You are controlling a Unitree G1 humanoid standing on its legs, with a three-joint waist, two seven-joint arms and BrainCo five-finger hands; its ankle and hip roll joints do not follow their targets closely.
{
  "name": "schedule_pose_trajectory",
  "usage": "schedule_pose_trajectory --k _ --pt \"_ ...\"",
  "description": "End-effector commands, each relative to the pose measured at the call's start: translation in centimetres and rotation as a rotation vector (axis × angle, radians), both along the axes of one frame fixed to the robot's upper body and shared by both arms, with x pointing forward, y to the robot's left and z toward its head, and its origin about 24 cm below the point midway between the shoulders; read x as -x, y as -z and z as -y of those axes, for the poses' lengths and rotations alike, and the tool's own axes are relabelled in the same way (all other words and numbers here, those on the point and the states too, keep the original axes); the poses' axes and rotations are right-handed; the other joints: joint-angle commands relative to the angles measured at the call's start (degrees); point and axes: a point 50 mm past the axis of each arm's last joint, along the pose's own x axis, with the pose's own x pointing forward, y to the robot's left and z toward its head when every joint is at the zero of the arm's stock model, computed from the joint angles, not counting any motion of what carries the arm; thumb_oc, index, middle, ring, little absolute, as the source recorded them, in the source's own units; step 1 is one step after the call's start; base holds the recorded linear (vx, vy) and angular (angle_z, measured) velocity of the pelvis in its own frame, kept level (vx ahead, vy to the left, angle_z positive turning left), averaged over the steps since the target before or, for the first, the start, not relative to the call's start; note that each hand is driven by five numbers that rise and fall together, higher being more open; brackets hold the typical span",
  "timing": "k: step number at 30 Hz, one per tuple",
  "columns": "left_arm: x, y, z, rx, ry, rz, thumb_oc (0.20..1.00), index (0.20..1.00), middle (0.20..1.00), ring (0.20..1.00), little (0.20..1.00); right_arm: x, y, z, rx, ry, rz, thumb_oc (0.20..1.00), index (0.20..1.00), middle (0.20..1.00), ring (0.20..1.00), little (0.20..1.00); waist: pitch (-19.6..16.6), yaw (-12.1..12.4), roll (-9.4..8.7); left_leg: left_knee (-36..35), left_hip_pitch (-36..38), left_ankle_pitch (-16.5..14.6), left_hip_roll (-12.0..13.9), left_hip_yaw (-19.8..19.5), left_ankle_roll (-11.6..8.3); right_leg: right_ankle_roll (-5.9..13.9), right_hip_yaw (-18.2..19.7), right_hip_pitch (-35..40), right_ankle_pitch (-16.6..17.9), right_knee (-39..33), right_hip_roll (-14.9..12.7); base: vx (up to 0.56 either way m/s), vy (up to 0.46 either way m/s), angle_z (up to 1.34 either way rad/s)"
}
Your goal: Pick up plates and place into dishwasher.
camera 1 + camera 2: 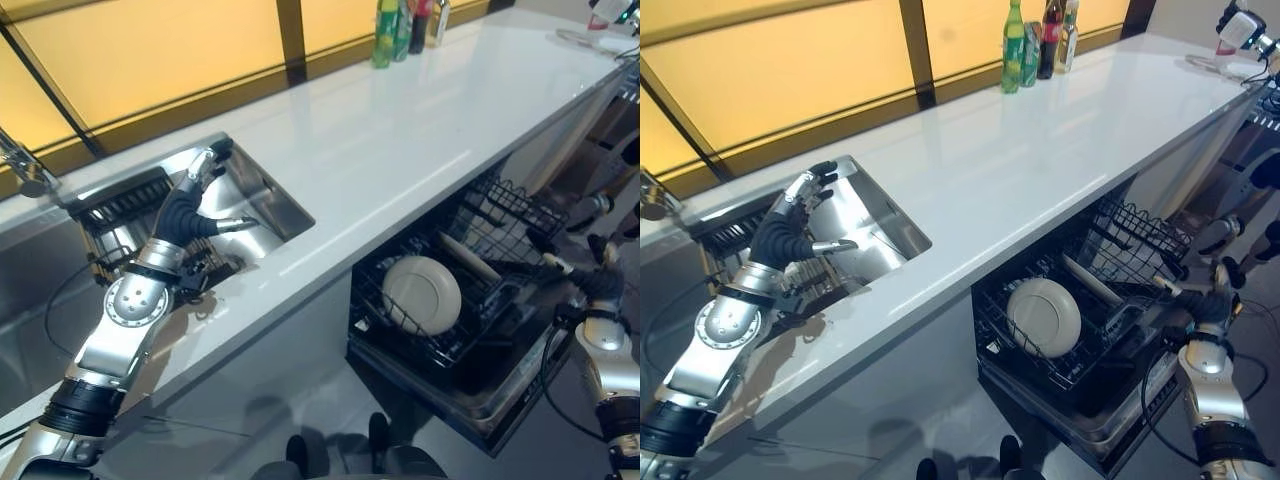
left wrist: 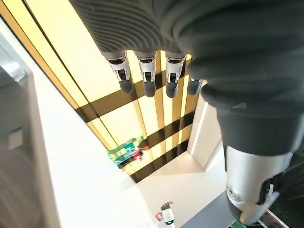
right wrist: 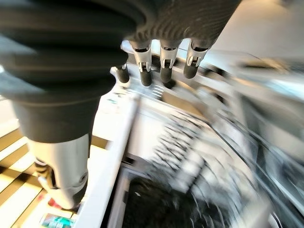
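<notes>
A white plate [image 1: 422, 294] stands on edge in the black wire rack [image 1: 500, 215] of the open dishwasher [image 1: 470, 385] under the counter. A second pale piece [image 1: 470, 258] lies behind it in the rack. My left hand [image 1: 188, 215] hovers over the steel sink [image 1: 275, 205], fingers [image 2: 149, 76] straight and holding nothing. My right hand [image 1: 1205, 305] is at the right side of the dishwasher rack, its fingers [image 3: 161, 64] straight and empty.
A dark dish rack [image 1: 115, 205] sits in the sink beside my left hand. The long white counter [image 1: 400, 150] runs to the far right, with several bottles [image 1: 400, 28] at its back edge. A faucet [image 1: 22, 165] stands at the left.
</notes>
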Motion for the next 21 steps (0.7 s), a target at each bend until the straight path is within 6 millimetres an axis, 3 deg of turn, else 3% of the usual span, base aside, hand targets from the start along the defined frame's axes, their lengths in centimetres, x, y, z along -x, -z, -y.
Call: schedule_pose_trajectory --k 1,5,12,17,21 --pt "0.1 0.1 0.1 -0.008 0.019 0.0 1.0 1.0 1.0 1.0 1.0 -1.6 -1.0 -0.5 -0.089 -0.057 0.124 1.0 1.0 1.0 1.0 1.0 0.5 2.3 -0.69 11.9 -4.0 -7.7 -3.5 1.5 2.68 2.46 -2.2 0.9 -6.5 7.5 -2.8 0.06 0.013 0.09" --pt "-0.3 0.3 1.0 0.002 0.048 -0.011 1.0 1.0 1.0 1.0 1.0 -2.6 -0.1 -1.3 -0.165 -0.06 0.146 1.0 1.0 1.0 1.0 1.0 3.4 3.4 1.01 19.0 -6.3 -10.0 -3.6 0.6 3.31 1.43 -3.5 -1.0 -9.5 15.6 -4.4 0.03 0.06 0.08" --pt "-1.2 -0.7 2.2 0.028 0.071 0.034 1.0 1.0 1.0 1.0 1.0 -5.7 -1.3 -2.4 -0.237 -0.006 0.18 1.0 1.0 1.0 1.0 1.0 8.4 4.3 3.61 28.6 -13.3 -13.4 -5.2 -1.0 4.61 -0.07 -3.8 -8.1 -13.4 26.7 -6.3 -0.12 0.073 0.1" --pt "-1.5 -1.6 2.5 0.048 0.064 0.074 1.0 1.0 1.0 1.0 1.0 -6.4 -1.1 -2.5 -0.272 -0.009 0.149 1.0 1.0 1.0 1.0 1.0 10.4 4.5 4.67 34.3 -18.1 -14.8 -6.2 -1.6 5.61 -1.15 -3.2 -13.4 -15.4 34.0 -6.8 -0.13 0.065 0.07" --pt "-1.4 -1.8 2.7 0.05 0.061 0.082 1.0 1.0 1.0 1.0 1.0 -6.0 0.5 -2.9 -0.308 -0.033 0.07 1.0 1.0 1.0 1.0 1.0 10.8 4.8 4.56 38.4 -20.3 -16.5 -6.4 -1.7 6.24 -1.77 -2.8 -15.5 -17.3 38.5 -7.3 -0.02 0.027 0.16"
